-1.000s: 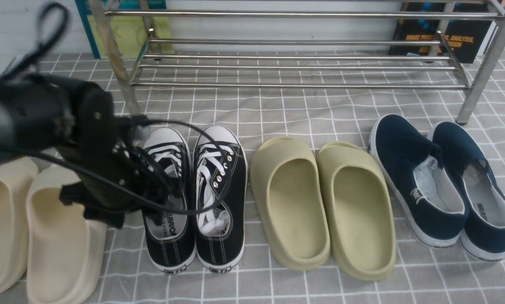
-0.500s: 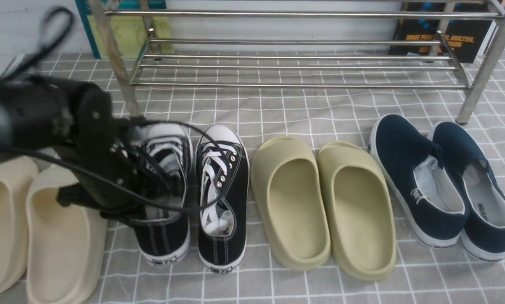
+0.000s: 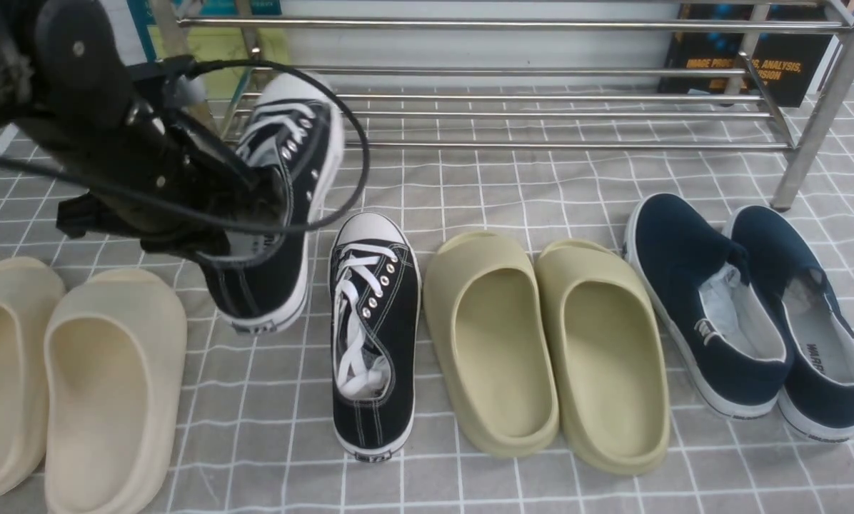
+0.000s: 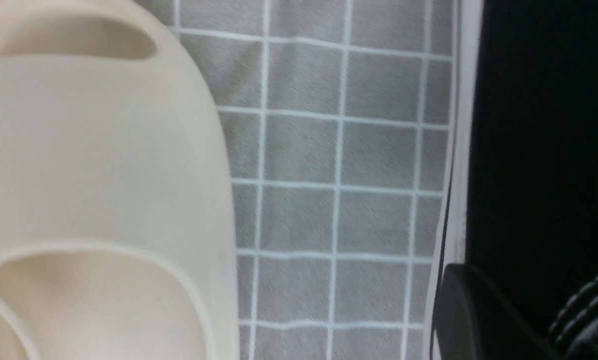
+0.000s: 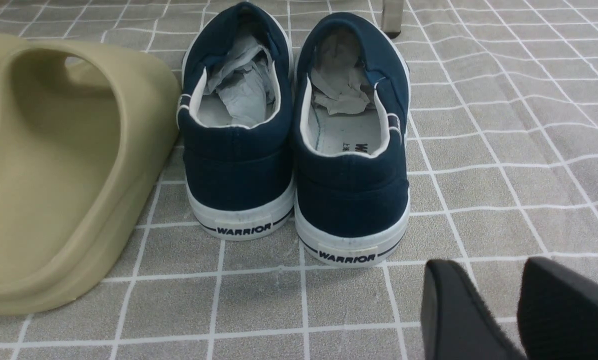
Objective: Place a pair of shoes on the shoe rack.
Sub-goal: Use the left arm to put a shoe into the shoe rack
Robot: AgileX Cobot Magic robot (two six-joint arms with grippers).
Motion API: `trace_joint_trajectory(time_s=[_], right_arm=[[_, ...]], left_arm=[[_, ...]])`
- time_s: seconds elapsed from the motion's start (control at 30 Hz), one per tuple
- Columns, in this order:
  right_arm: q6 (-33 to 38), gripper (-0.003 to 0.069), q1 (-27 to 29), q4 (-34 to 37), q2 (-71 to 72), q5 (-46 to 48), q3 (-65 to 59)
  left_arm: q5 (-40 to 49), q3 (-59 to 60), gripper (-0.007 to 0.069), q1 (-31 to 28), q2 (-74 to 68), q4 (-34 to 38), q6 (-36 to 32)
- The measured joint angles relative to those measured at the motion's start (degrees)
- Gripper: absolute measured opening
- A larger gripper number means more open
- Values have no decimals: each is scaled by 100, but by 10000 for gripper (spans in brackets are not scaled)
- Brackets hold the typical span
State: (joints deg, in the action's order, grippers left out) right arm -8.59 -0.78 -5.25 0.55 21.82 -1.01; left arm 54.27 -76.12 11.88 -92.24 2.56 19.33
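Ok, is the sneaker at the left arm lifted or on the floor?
Lifted: left end effector holds the sneaker tilted, toe raised toward the shoe rack.

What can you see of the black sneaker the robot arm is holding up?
The held sneaker is black canvas with white laces, silver eyelets, white stitching, a white rubber toe cap and sole. It tilts toe-up toward the shoe rack, heel lowest. The jaws of the left arm grip its heel opening.

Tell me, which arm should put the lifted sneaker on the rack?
Left. The left gripper holds that black sneaker up near the shoe rack. The right gripper is empty, over by the navy slip-ons.
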Motion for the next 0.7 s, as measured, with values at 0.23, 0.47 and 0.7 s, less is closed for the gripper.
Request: trace_joint_trajectory(time_s=[0.23, 0.47, 0.7], right_arm=[[0, 239, 0, 0, 0, 0, 0], [0, 239, 0, 0, 0, 0, 0], [0, 239, 0, 0, 0, 0, 0]], left_arm=[[70, -723, -13, -70, -815, 0, -91], [103, -1876, -13, -70, -1755, 15, -135], [249, -3352, -13, -70, -2747, -225, -130]])
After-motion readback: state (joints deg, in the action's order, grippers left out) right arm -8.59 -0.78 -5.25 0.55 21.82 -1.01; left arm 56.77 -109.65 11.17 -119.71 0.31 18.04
